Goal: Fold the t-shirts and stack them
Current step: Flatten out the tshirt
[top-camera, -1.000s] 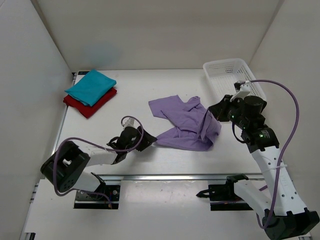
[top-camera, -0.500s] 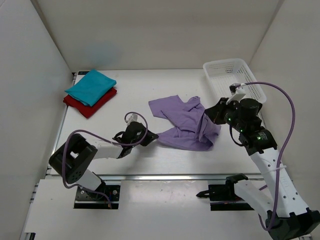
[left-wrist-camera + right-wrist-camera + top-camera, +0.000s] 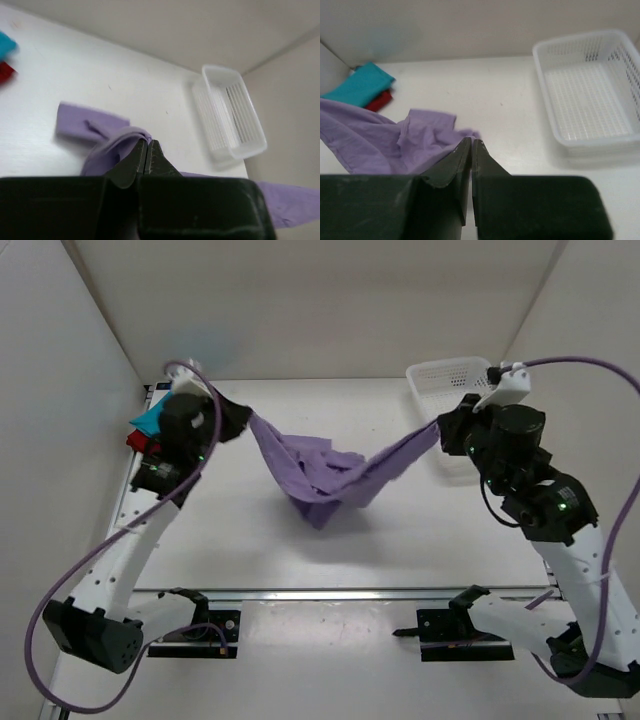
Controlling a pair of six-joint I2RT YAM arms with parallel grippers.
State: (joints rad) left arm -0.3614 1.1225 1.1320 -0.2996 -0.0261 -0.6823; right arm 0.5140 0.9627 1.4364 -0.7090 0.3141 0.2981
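The lavender t-shirt (image 3: 322, 483) hangs stretched between both grippers, sagging in a bunch over the middle of the table. My left gripper (image 3: 238, 422) is shut on its left end, raised near the back left. My right gripper (image 3: 442, 432) is shut on its right end, in front of the basket. In the left wrist view the jaws (image 3: 146, 143) pinch lavender cloth (image 3: 107, 147); in the right wrist view the jaws (image 3: 471, 143) pinch it too, with the shirt (image 3: 380, 140) spreading left. The teal t-shirt (image 3: 357, 85) lies folded on the dark red one (image 3: 379, 101) at the back left.
A white mesh basket (image 3: 440, 375) stands at the back right, partly behind the right arm. White walls close in the table at the back and both sides. My left arm covers most of the folded stack (image 3: 148, 422) in the top view.
The left gripper shut on the lavender shirt's near-left edge, then rose and swung to the back left. The right gripper rose too. The shirt left the table and now hangs between them.
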